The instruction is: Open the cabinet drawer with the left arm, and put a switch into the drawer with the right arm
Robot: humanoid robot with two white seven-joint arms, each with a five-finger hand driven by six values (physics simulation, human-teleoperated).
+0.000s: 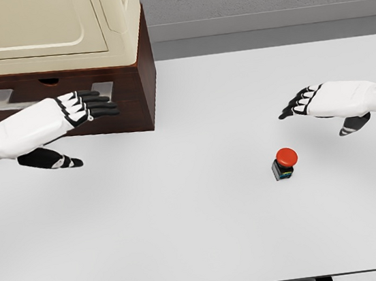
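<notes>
Left robot hand (82, 107) open before drawer (52, 95); right robot hand (307, 102) open, empty.

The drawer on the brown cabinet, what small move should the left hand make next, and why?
Probably ease the left hand forward onto the drawer front. The drawer looks shut, and the open fingers hover just before it, gripping nothing. The switch sits untouched on the table, apart from the open right hand.

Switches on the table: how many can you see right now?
1. The red-capped switch stands on the white table, right of centre, in front of the open right robot hand. None appears hidden.
</notes>
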